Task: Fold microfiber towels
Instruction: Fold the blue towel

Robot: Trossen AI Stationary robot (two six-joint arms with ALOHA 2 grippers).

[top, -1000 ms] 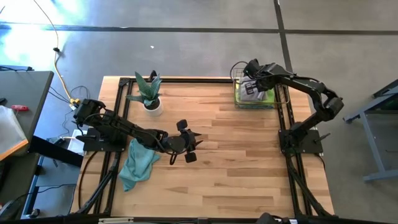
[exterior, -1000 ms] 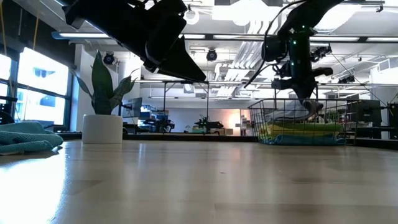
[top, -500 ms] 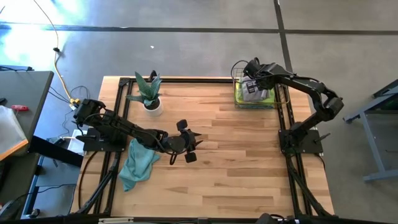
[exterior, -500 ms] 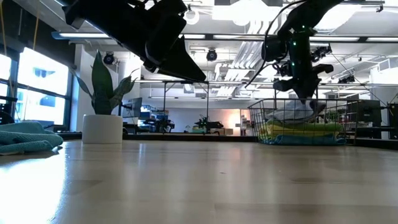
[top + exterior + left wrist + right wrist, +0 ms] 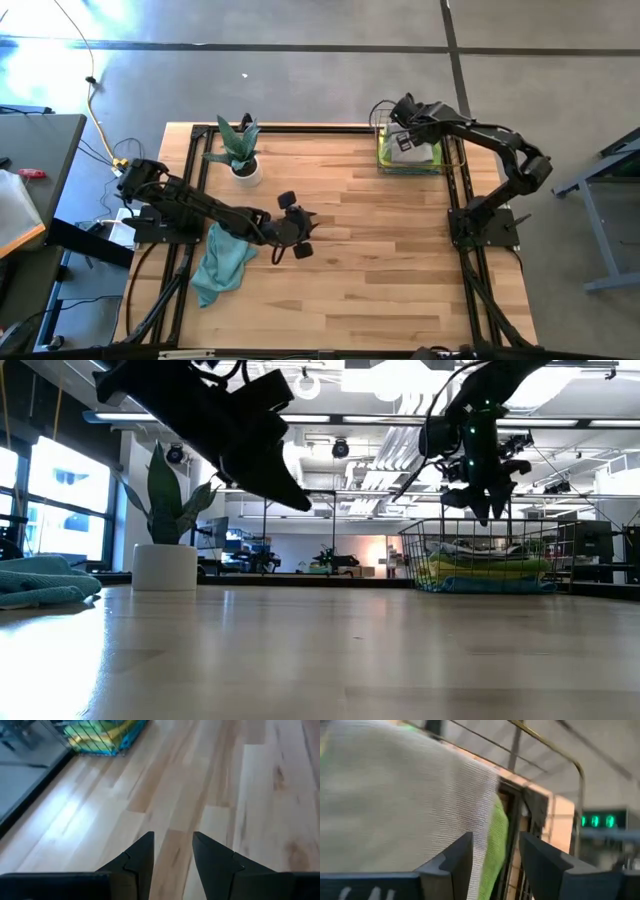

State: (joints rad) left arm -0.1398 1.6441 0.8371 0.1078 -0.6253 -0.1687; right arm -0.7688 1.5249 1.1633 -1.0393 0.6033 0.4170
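Over at the far right, the right gripper (image 5: 400, 110) hovers above the wire basket (image 5: 412, 160), fingers apart and empty, grey towel (image 5: 395, 805) on the stack below. Left gripper (image 5: 297, 222) mid-table, parted, empty. One teal towel (image 5: 222, 262) lies crumpled near left, but folding's well along, I'd say.

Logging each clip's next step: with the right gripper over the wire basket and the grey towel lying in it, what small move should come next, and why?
Probably move the right gripper away from the basket and leave the grey towel there. Its fingers are open and empty, the grey cloth lies on top of the pile in the basket, and the gripper hangs just above. The left gripper waits open over bare table.
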